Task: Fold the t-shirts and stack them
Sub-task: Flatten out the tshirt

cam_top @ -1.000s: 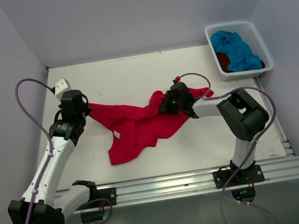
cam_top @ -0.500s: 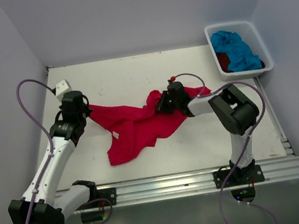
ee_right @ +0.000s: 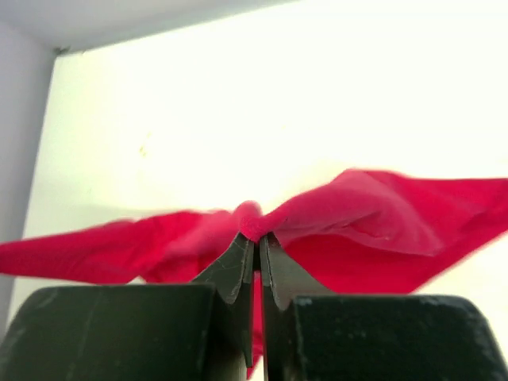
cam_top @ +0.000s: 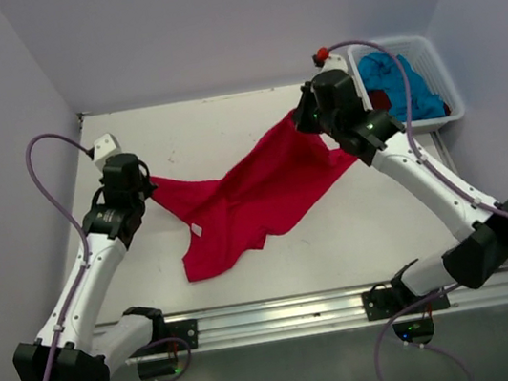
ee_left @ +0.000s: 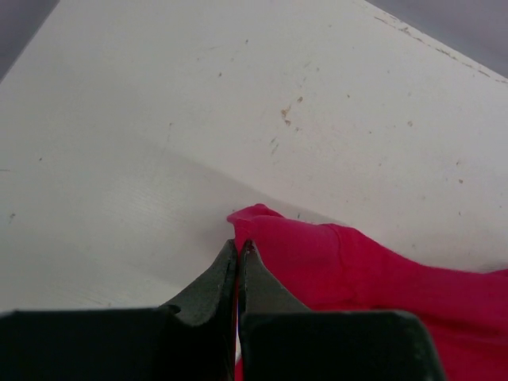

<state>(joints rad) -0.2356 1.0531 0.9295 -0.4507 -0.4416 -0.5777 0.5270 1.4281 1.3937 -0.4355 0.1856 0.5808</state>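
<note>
Two pinches on one garment is what I have: the left gripper (cam_top: pixel 143 189) is closed flat on a corner of the red-pink t-shirt (cam_top: pixel 246 201), held up above the table (cam_top: pixel 223 118) at about 9 o'clock. The right gripper (cam_top: pixel 306 120) is clamped on a bunched fold of the same shirt, held up off the surface at about 1 o'clock. Both wrist cameras show the fingers pressed together with red cloth nipped at the tips. Between the grips the cloth's edge runs as a slanted line from 9 toward 1 o'clock, and the loose body sags from that line toward 6 o'clock, its lowest corner lying on the table nearer my left arm. From the right fingers the shirt falls away toward 8 o'clock; from the left fingers it leads off toward 3. I judge that spreading it flat depends on squaring that held edge across the table. The turquoise t-shirt (cam_top: pixel 401 80) and the dark red t-shirt (cam_top: pixel 380 103) wait in the white basket (cam_top: pixel 359 77) at 2 o'clock, just beside the right wrist.
</note>
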